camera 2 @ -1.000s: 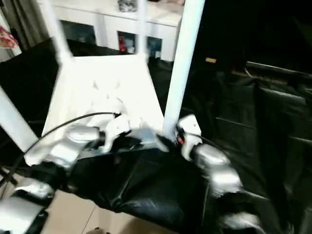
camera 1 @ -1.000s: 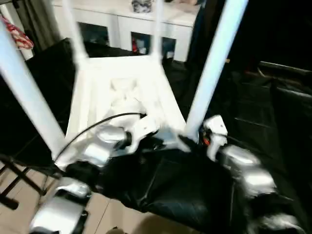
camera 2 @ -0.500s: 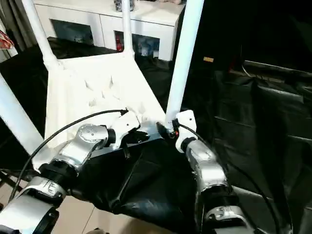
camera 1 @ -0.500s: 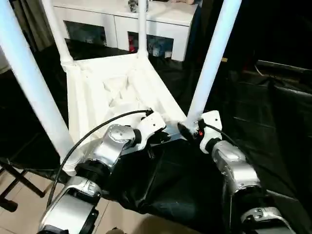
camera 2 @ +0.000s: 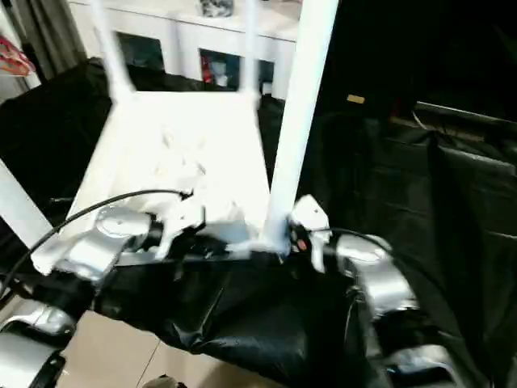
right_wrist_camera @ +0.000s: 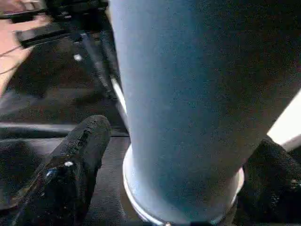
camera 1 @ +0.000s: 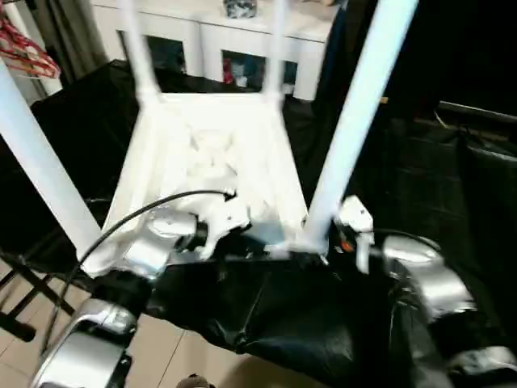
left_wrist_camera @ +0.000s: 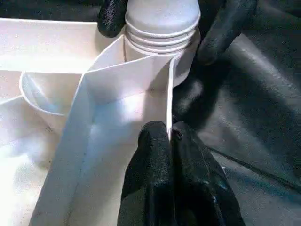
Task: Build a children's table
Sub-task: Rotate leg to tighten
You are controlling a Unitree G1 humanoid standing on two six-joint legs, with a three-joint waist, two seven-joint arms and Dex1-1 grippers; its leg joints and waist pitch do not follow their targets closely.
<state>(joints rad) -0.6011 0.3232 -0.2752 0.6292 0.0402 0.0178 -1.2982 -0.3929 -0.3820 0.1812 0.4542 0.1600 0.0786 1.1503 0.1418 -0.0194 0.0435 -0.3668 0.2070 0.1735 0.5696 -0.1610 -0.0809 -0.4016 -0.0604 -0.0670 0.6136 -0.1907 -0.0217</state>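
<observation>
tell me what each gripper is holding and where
The left gripper pinches the table's thin side wall near a corner. The right gripper stands open around a leg's base, not clamping it.

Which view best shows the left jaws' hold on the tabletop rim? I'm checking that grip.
The left wrist view: the left gripper is shut on the thin white rim beside the corner socket. The eye views show that gripper blurred at the rim.

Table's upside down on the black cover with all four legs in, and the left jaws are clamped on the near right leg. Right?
Not quite. The left gripper is shut on the tabletop's side wall, not the leg, as the left wrist view shows. The right gripper has its jaws spread around that near right leg.
</observation>
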